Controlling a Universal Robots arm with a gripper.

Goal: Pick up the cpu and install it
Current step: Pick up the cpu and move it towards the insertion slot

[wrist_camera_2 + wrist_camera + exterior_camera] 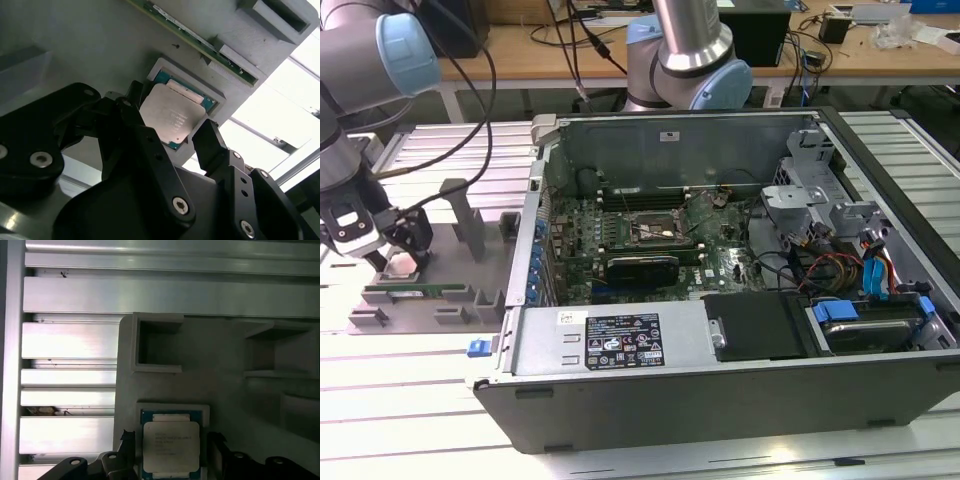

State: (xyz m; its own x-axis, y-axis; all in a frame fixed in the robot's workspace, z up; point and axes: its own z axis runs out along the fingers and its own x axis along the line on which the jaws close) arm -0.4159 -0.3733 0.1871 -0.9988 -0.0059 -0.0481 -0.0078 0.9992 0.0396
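At the exterior view's left, above the grey fixture [470, 272], the gripper [394, 260] straddles the cpu [172, 116], which lies flat in its square recess [172, 408]. The fingers [206, 137] are spread on either side, apparently aligned for an edge grasp.

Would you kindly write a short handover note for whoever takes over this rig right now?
The tool is open, fingers either side of the square silver-topped, green-rimmed cpu, not clamped on it.
The cpu lies flat in its recess in the grey holder tray, outside the open computer case.
Done: tool aligned over the cpu.
Left: grasp, lift, install in the motherboard's square socket.
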